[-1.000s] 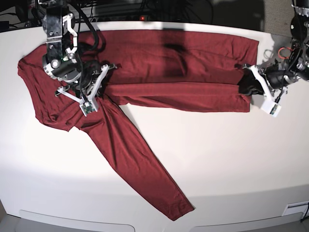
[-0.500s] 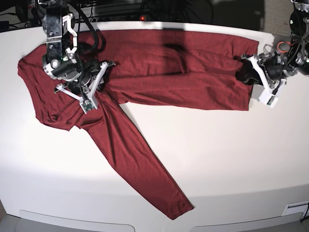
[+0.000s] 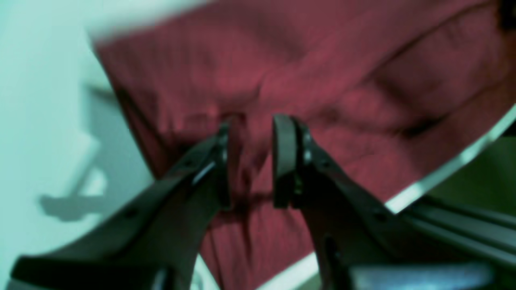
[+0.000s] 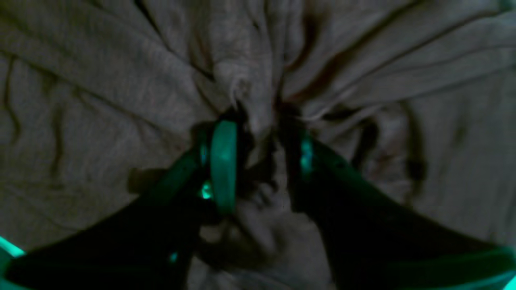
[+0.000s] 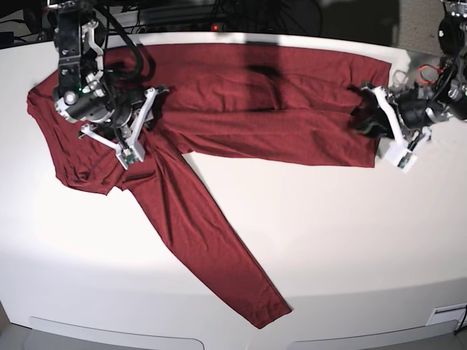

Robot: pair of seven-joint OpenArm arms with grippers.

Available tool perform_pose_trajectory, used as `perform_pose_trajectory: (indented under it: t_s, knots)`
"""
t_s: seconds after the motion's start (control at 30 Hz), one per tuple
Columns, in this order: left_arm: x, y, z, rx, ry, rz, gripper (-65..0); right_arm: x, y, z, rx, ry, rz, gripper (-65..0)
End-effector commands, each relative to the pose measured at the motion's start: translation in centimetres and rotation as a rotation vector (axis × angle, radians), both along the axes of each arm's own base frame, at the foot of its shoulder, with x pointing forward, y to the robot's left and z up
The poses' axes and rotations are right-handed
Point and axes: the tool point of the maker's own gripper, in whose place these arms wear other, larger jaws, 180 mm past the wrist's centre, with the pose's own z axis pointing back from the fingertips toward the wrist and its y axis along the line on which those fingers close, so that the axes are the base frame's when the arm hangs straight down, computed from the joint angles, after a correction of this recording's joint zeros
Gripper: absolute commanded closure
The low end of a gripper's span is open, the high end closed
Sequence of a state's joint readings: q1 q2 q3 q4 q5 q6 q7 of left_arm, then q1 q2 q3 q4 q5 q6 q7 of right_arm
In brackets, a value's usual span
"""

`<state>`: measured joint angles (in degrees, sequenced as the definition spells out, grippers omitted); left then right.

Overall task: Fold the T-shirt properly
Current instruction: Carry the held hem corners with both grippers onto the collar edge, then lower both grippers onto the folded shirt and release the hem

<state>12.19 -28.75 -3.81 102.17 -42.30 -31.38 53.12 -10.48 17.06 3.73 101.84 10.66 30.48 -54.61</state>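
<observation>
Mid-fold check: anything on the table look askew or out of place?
Yes. One sleeve of the T-shirt trails diagonally toward the table's front edge instead of lying folded onto the body, and the fabric is bunched near the right gripper.

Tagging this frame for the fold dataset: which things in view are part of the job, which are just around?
Part of the job:
- T-shirt, dark red, spread on the table
- left gripper, at the shirt's edge
- right gripper, over the shirt

Just around:
- table, white
- cables behind the table
</observation>
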Motion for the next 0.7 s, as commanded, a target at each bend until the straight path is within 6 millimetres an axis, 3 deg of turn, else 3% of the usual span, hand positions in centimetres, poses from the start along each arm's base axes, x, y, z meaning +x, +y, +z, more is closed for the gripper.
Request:
perform_pose_trajectory:
  t_s: [0.0, 0.1, 0.17, 0.33, 0.43, 0.53, 0.67]
  knots:
    - [1.3, 0.1, 2.0, 0.002, -0.087, -0.006, -14.2, 1.1, -0.1, 1.5, -0.003, -0.055, 0.012, -27.0]
    - [2.5, -0.4, 3.5, -0.007, -0.193, 0.005, -14.2, 1.5, 0.1, 2.2, -0.005, -0.077, 0.017, -40.5]
    - [2.5, -0.6, 3.3, -0.004, -0.192, 0.014, -14.3, 1.5, 0.1, 2.2, -0.005, -0.078, 0.017, -46.8]
    - [2.8, -1.4, 3.3, -0.022, -0.213, 0.029, -14.3, 1.9, 0.3, 2.5, 0.008, -0.104, 0.02, -47.1]
    - [3.9, -0.6, 3.2, 0.073, -0.299, 0.055, -14.3, 2.8, 0.9, 3.2, 0.042, -0.165, 0.025, -47.1]
    - [5.2, 1.5, 2.7, 0.192, -0.334, 0.175, -14.3, 3.0, 1.9, 3.6, 0.108, -0.178, 0.028, -47.1]
    - [4.0, 2.6, 0.7, 0.257, -0.216, 0.222, -15.5, 3.0, 2.7, 3.9, 0.159, -0.177, 0.029, -47.1]
